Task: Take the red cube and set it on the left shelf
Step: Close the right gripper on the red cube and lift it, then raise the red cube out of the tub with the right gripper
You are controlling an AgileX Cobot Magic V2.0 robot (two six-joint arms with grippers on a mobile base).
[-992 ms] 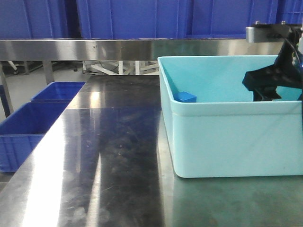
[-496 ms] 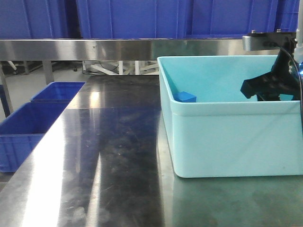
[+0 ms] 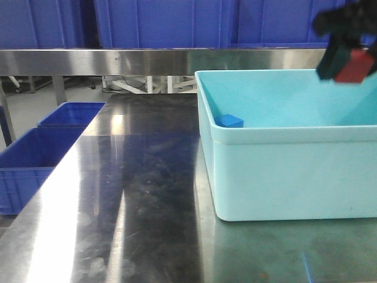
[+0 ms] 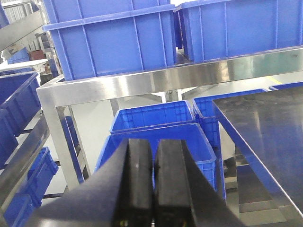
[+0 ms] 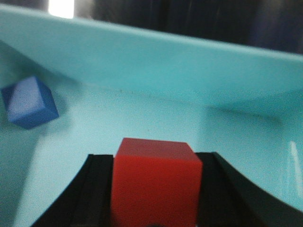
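Right claw [image 5: 154, 208] pinches the red cube [image 5: 154, 182], lifted above the light-blue tub [image 3: 283, 177]; left claw [image 4: 152, 189] is pressed together. Shelf placement remains.

one red cube [image 3: 355, 66]. one small blue block [image 3: 230, 121]. one big light blue tub [image 3: 283, 171] on the right. two dark blue tubs [image 3: 35, 159] low on the left, one near and one far. one shiny metal table [image 3: 118, 206]. two black grippers: the left gripper [image 4: 152, 175] and the right gripper [image 5: 154, 189].
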